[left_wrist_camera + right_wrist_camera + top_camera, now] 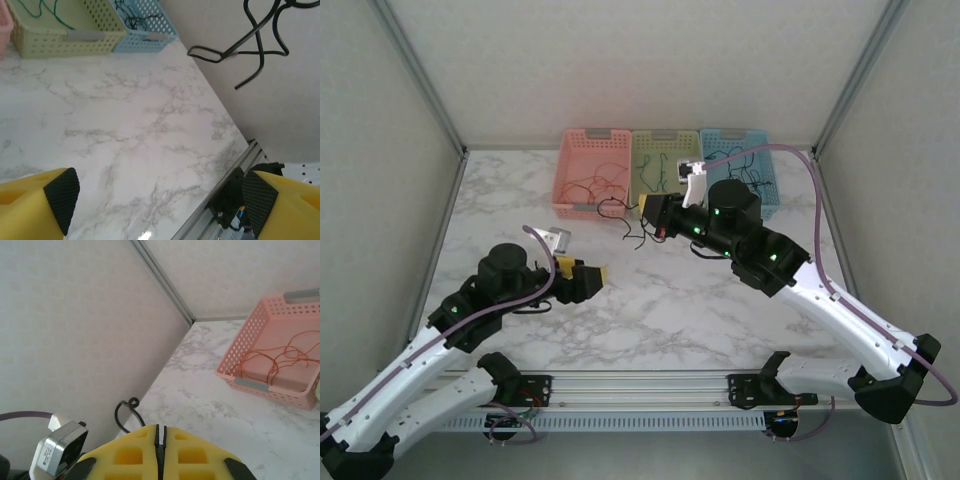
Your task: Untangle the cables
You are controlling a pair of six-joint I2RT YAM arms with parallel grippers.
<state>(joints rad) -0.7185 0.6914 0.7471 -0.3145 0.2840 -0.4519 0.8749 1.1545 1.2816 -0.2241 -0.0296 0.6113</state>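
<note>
Sorting step: my right fingers clench a black cable, left fingers released; next, I drop it in the 1-o'clock blue basket.

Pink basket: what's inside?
Thin red cables lie loosely on the floor of the pink basket. Its near wall hides the strip just behind it.

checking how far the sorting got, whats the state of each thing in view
left gripper, open, empty
right gripper, shut on a black cable
black cable, lifted, dangling from the right gripper
pink basket, upright, red cables inside
green basket, upright, green cables inside
blue basket, upright, black cables inside
</note>
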